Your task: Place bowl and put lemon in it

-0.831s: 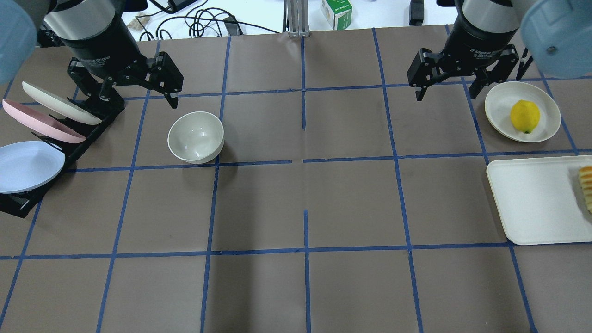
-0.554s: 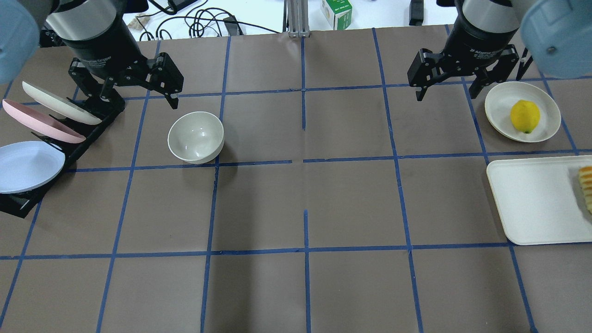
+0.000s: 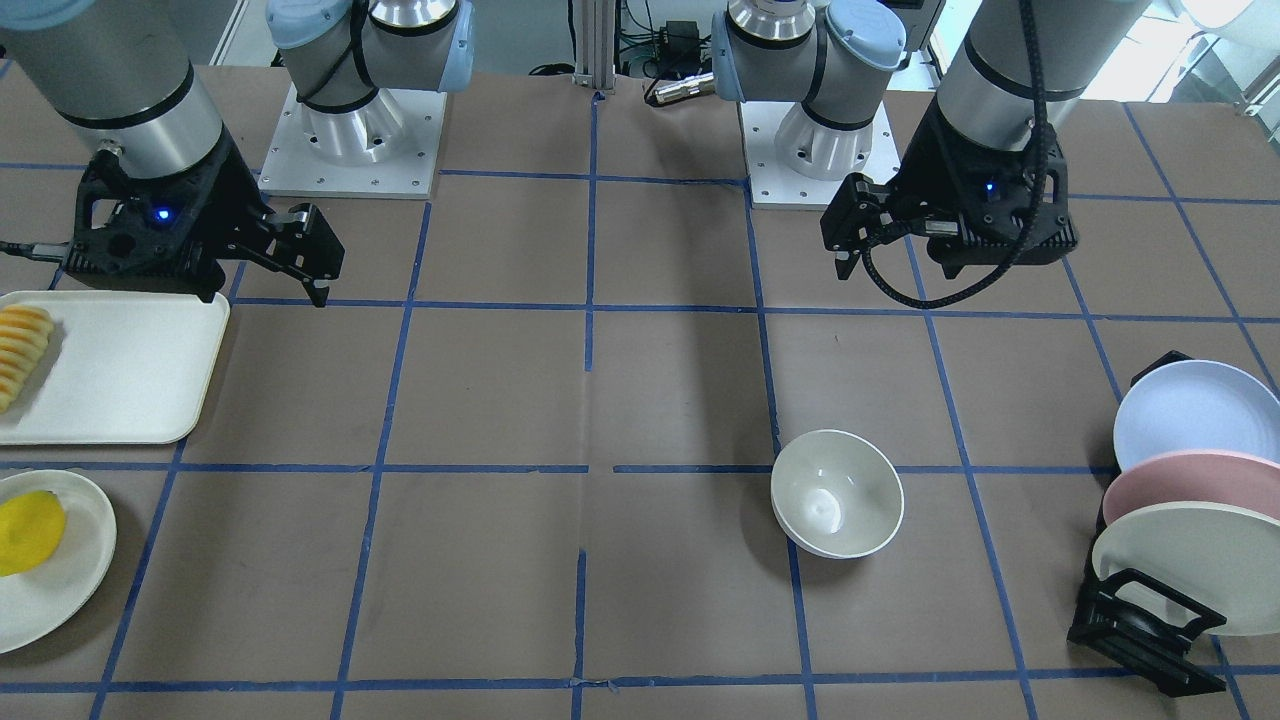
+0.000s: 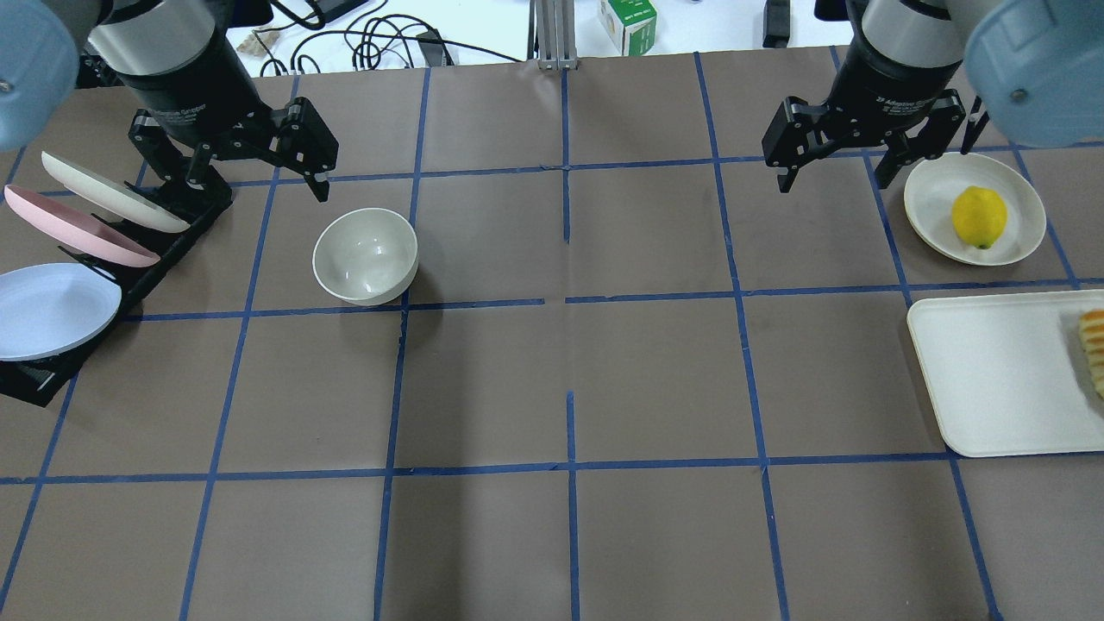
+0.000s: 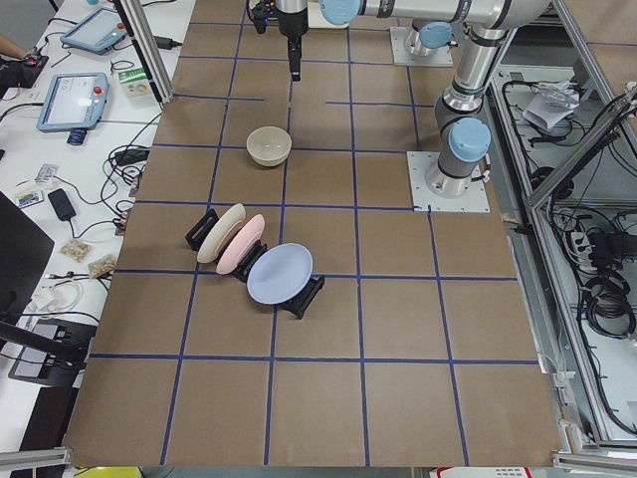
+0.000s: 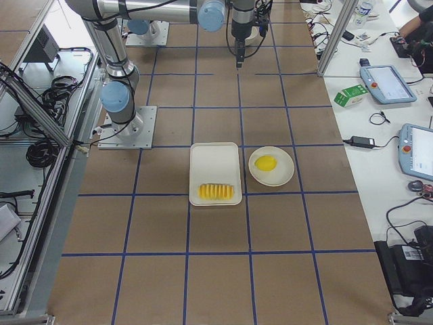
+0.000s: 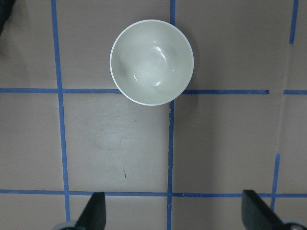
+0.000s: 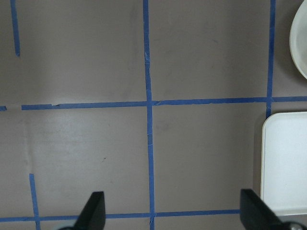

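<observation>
The cream bowl (image 4: pixel 365 256) stands upright and empty on the table, left of centre; it also shows in the front view (image 3: pixel 837 493) and the left wrist view (image 7: pixel 152 62). My left gripper (image 4: pixel 259 172) is open and empty, raised behind the bowl and apart from it. The yellow lemon (image 4: pixel 979 216) lies on a flat cream plate (image 4: pixel 931 194) at the far right. My right gripper (image 4: pixel 832 181) is open and empty, raised just left of that plate. In the front view the lemon (image 3: pixel 28 533) is at the left edge.
A black rack (image 4: pixel 164 250) at the left holds a blue plate (image 4: pixel 52 310), a pink plate (image 4: pixel 78 226) and a cream plate (image 4: pixel 112 191). A white tray (image 4: pixel 1000 371) with a ridged bread roll sits at the right. Cables and a green carton (image 4: pixel 628 24) lie beyond the table.
Both arms have shifted only slightly. The bowl and the lemon have not moved, and both grippers stay open.
</observation>
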